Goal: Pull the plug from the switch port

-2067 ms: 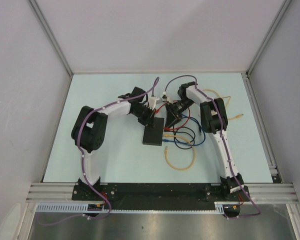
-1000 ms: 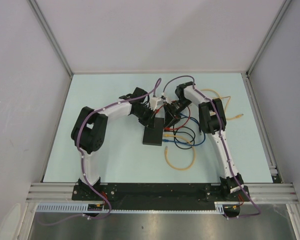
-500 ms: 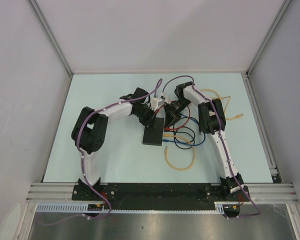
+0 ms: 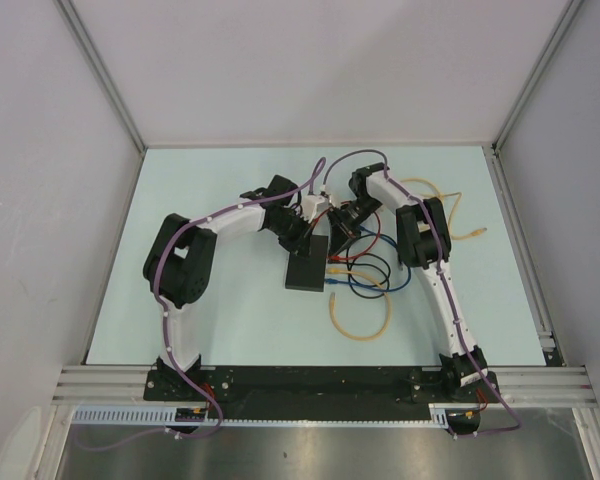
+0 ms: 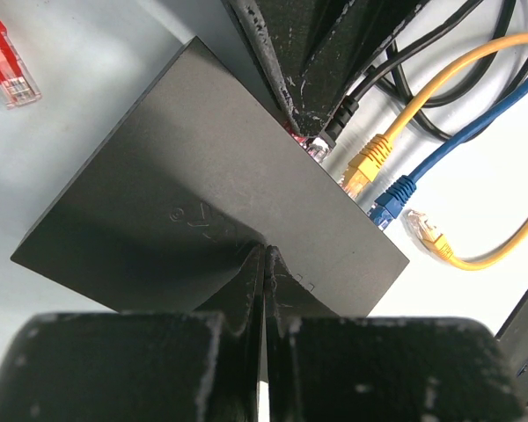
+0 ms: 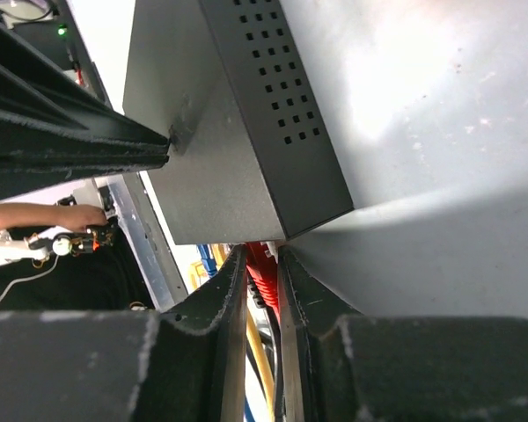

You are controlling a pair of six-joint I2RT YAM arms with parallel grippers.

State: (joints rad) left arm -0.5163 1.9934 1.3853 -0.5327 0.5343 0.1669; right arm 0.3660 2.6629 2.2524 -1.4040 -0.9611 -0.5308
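Since the earlier top view the right hand [image 6: 260, 255] has edged in toward the switch and its fingers have drawn together on the red plug [image 6: 262, 268], while the left arm has barely shifted. Nearest the bases, a loose yellow cable loop [image 4: 360, 325] lies on the counter [image 4: 230, 320]. Just beyond it is the switch [image 4: 307, 272], lying flat with its long axis running roughly near to far and its port side facing the robot's right. Along that side sit a blue plug [image 5: 392, 198], then a yellow plug [image 5: 370, 164], then a black one, then the red one at the far end, each with its long axis lying across the switch and its cable trailing off to the right. The left hand [image 5: 264, 259], fingers pressed together with nothing between them, bears tip-down on the switch's top near its far edge, apparently to pin it. The right hand is clamped on the red plug from the port side, so the right arm is the nearer one, and the pull looks to run straight rightward along the plug's own axis, away from the box
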